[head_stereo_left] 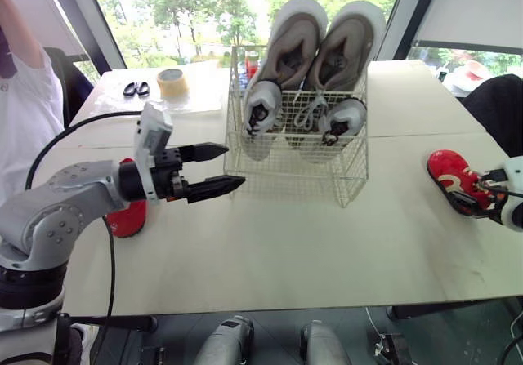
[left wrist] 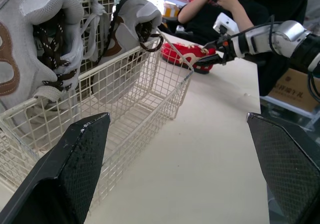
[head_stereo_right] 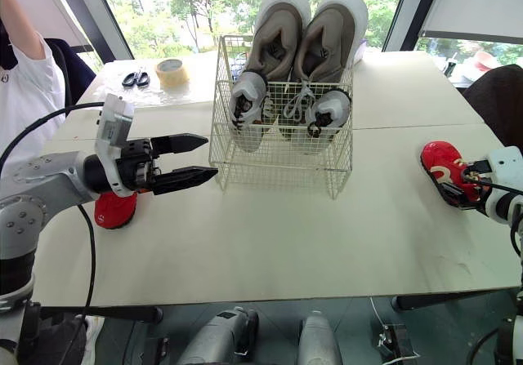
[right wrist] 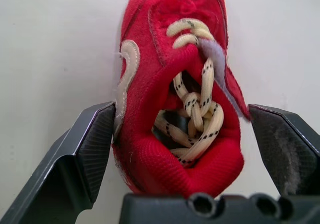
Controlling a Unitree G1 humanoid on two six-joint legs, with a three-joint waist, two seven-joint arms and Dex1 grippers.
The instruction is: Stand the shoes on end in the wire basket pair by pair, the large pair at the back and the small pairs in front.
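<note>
While agape, right gripper point(right wrist: 181, 115) (astride shoe point(right wrist: 167, 18))

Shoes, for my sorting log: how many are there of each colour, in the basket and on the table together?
large tan shoes, at the back of the wire basket: 2
small grey shoes, at its front: 2
small red shoes, on the table: 2
Total: 6 shoes

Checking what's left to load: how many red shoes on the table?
2. One red shoe at the right edge of the table, inside the open right gripper; the other on the left, partly hidden behind the left arm.
</note>
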